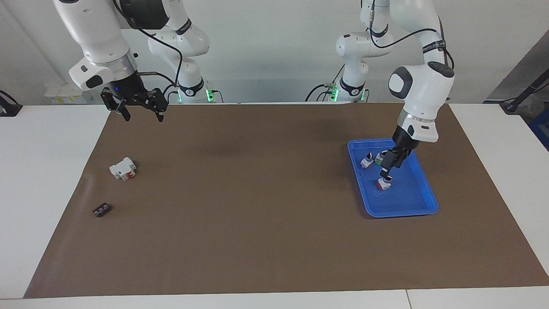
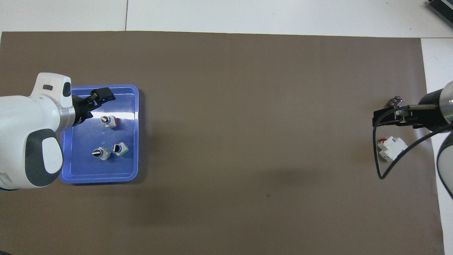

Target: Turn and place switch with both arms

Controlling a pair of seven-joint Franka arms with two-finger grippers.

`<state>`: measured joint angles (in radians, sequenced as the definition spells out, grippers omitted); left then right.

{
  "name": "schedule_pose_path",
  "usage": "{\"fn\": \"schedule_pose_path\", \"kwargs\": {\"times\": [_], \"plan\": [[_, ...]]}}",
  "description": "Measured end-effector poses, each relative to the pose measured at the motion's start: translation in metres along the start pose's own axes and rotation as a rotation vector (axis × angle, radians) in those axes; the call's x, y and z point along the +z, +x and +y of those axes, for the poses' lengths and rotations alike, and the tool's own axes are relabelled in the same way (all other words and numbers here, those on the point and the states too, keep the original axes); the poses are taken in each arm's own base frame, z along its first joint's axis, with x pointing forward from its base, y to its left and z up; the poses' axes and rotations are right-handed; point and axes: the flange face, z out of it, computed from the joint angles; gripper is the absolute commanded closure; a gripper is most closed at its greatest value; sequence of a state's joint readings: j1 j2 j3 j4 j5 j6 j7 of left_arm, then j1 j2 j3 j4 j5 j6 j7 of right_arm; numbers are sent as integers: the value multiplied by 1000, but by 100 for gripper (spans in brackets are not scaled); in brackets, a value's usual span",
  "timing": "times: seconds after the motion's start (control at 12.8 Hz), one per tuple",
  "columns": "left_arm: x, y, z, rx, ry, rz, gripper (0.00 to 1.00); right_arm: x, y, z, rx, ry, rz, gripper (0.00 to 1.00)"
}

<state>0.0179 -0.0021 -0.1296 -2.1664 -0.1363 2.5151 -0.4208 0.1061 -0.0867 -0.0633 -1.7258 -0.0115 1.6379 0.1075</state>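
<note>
- The switch (image 1: 384, 183) stood in the blue tray (image 1: 422, 205), apart from two similar switches, knob up.
- The left gripper (image 1: 387, 170) hung just above it, fingers spread, holding nothing.
- The right gripper (image 1: 140, 109) waited open over the mat's other end.

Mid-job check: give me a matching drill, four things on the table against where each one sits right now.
Things:
1. switch
2. white block with red lever
3. small black part
4. right gripper

Places:
A. raised over the mat, at the right arm's end
B. on the mat, farther from the robots than the white block
C. in the blue tray, under the left gripper
D. on the mat at the right arm's end, nearer the robots than the small black part

Pairs: 1-C, 2-D, 3-B, 4-A
</note>
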Motion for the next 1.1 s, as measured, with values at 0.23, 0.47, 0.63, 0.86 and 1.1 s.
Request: {"fn": "schedule_pose_path", "kwargs": {"times": [0.23, 0.47, 0.63, 0.86, 1.1], "plan": [[-13, 14, -4, 298, 31, 6, 0, -1, -6, 1, 31, 2, 10, 0], [-53, 36, -17, 433, 55, -59, 0, -1, -6, 11, 57, 2, 7, 0], [-100, 47, -16, 509, 56, -104, 0, -9, -5, 13, 60, 4, 25, 0], [-171, 60, 1, 585, 53, -151, 0, -22, -9, 12, 58, 2, 13, 0], [-210, 64, 12, 610, 57, -205, 0, -21, -11, 8, 51, 0, 2, 0]]}}
